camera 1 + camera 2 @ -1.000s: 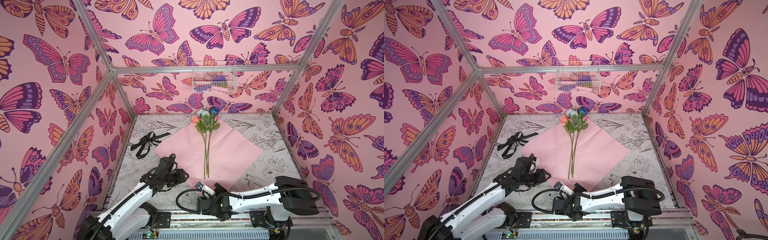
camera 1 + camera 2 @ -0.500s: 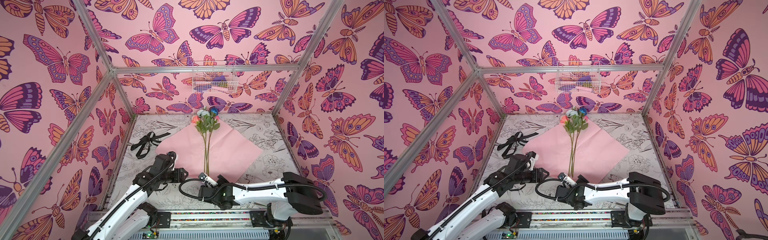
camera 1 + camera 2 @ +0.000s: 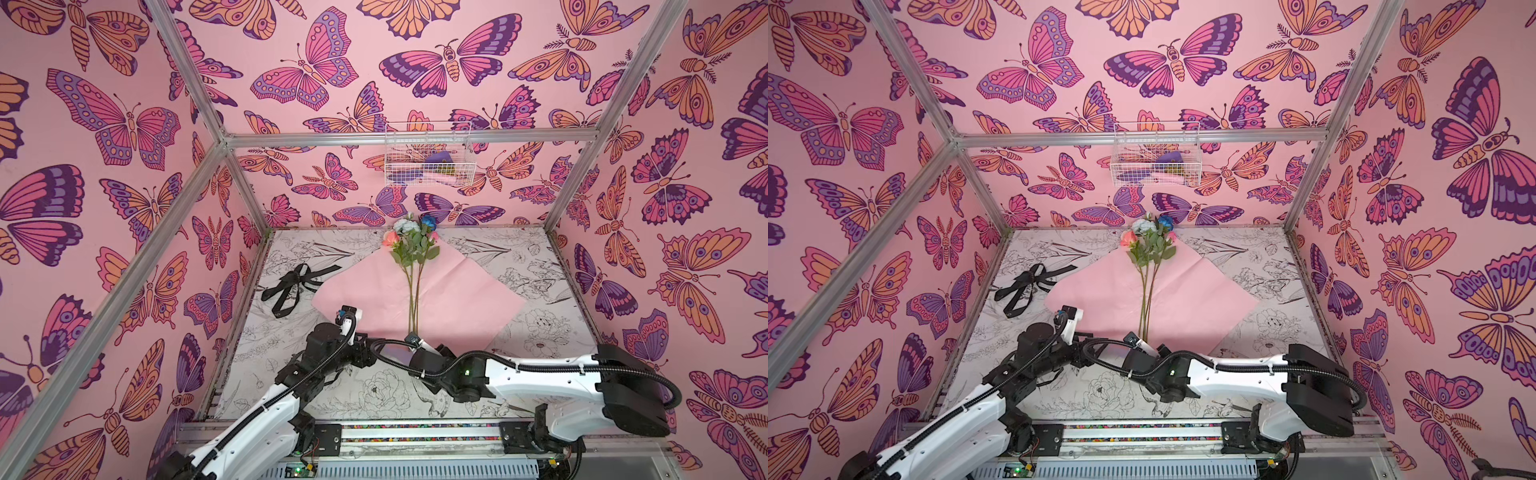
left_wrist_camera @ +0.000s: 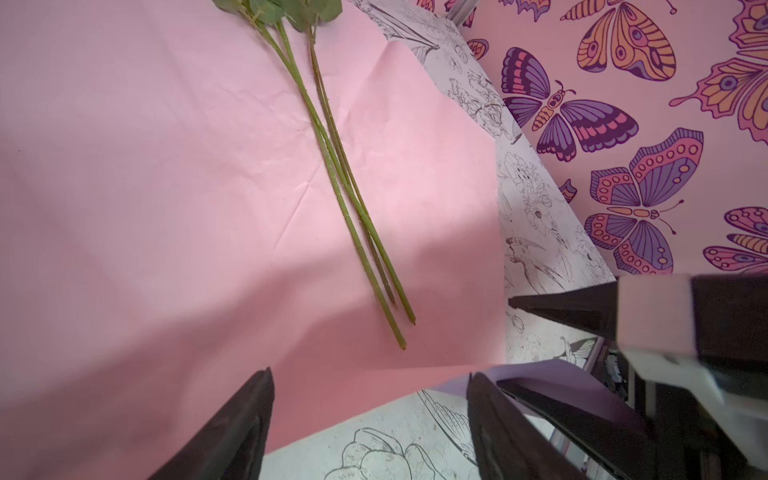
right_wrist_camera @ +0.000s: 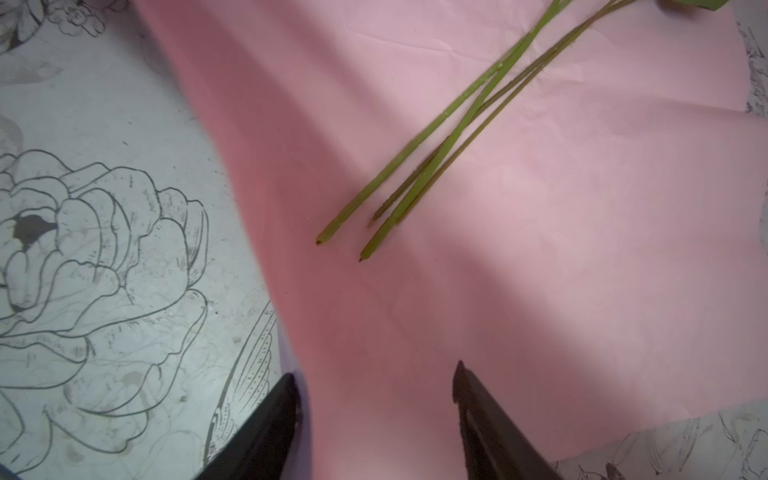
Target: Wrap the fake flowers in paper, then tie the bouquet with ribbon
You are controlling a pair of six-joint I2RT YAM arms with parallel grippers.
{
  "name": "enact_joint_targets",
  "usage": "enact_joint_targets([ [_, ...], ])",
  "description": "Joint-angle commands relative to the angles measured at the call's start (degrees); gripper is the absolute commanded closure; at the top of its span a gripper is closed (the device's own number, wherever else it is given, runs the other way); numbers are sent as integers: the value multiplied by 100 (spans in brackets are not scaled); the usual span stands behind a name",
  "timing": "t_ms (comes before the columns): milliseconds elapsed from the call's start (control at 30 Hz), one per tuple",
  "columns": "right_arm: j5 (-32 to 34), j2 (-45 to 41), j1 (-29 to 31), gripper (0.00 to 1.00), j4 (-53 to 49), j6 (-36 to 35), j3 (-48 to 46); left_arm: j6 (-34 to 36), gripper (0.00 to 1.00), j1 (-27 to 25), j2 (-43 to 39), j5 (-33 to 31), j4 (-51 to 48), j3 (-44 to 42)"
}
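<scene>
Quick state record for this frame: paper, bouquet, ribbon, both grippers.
paper: pink, spread on the table, near corner lifted, lilac underside showing
bouquet: untied, flat on the paper, stems toward the arms
ribbon: black, loose on the table, left of the paper, untouched
left gripper: open, at the near corner
right gripper: open, jaws around the near corner
</scene>
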Motion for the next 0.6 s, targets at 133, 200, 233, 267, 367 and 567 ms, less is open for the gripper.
enact_joint_targets([
  [133,-957,70,-299,72,184,-513,265,-612,26,12,218,-319,780,-189],
  [200,-1185,179,-419,83,35,-709,453,-648,26,12,144,-328,798,-244],
  [233,-1351,274,-514,86,-106,-840,607,-660,26,12,77,-341,795,-273],
  [267,-1492,364,-607,87,-223,-953,742,-675,26,12,11,-367,802,-305],
  [367,-1680,647,-775,88,-545,-1279,1137,-865,26,12,-184,-480,814,-441],
  [567,-1814,1603,-1028,89,-1169,-1927,2005,-1334,27,12,-587,-720,825,-838],
])
